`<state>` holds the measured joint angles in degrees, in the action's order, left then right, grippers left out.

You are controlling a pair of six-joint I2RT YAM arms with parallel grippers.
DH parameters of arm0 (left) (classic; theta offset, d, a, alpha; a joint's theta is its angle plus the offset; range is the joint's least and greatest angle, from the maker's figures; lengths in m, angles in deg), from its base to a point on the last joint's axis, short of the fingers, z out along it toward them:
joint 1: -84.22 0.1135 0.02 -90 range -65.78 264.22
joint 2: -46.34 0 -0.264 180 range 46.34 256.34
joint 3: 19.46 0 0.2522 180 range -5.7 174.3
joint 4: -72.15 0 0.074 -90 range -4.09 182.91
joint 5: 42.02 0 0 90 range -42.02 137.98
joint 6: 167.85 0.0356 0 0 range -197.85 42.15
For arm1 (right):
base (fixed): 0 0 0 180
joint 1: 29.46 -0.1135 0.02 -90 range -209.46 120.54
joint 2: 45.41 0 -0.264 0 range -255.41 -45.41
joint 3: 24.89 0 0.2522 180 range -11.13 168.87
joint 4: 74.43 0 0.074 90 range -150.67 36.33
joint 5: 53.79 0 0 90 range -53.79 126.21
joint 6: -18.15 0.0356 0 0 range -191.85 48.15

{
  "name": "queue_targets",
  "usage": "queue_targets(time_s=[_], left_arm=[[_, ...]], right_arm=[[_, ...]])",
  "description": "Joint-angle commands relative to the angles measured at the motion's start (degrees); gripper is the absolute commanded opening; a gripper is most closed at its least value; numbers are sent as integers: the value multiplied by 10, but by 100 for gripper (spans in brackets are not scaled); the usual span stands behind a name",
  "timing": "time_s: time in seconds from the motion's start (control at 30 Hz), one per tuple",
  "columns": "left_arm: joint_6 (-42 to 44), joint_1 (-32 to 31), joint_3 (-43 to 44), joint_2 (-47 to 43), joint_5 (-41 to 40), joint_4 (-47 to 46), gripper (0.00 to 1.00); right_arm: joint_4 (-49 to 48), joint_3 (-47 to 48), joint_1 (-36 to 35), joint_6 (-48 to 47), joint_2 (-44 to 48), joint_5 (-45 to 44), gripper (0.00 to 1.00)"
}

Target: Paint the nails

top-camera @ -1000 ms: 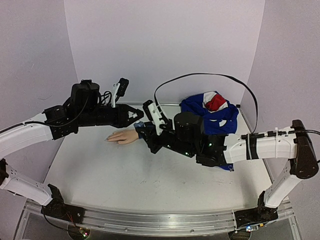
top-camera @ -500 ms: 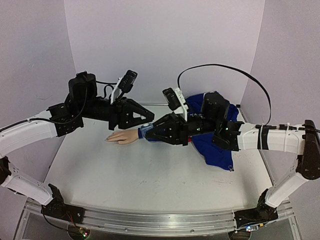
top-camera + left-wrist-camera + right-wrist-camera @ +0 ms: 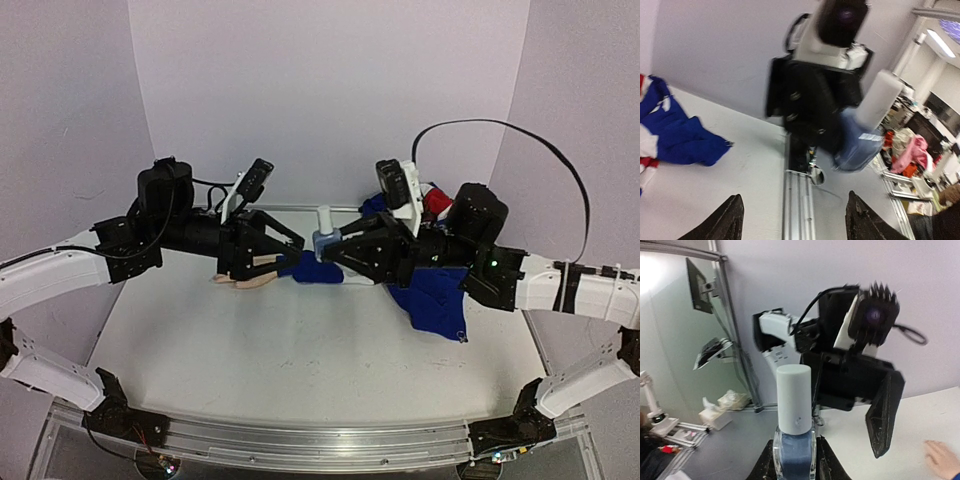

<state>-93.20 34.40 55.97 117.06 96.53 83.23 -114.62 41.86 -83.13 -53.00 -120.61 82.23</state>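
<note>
The pale mannequin hand lies palm down on the table, its blue cuff towards the right. Its nails are too small to make out. My left gripper hovers just above the hand and stands open with nothing between its fingers. My right gripper is shut on a small clear bottle of blue polish with a pale cap. It holds the bottle upright in the air, close in front of the left gripper. In the right wrist view the hand's fingertips show at the lower right.
A crumpled blue, red and white cloth lies at the back right under my right arm and shows again in the left wrist view. Pale walls close in the table on three sides.
My left gripper has opened from shut. The right arm has swung up and to the right, holding the bottle just in front of the left gripper.
</note>
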Motion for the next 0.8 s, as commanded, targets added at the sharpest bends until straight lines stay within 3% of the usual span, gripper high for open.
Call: queue_targets(time_s=[0.0,0.13,0.27,0.47,0.77], left_arm=[[-14,16,-6,-61,-208,79,81],[-29,17,14,-79,-349,161,86],[-64,17,25,-85,-426,199,87],[-95,17,41,-52,-406,195,86],[-108,17,65,-5,-370,161,71]], right_arm=[[64,1,1,-97,30,-249,0],[92,4,1,-103,4,-406,0],[105,23,-7,-88,-50,-485,0],[104,68,-59,-100,-118,-530,0],[103,125,-111,-119,-184,-533,0]])
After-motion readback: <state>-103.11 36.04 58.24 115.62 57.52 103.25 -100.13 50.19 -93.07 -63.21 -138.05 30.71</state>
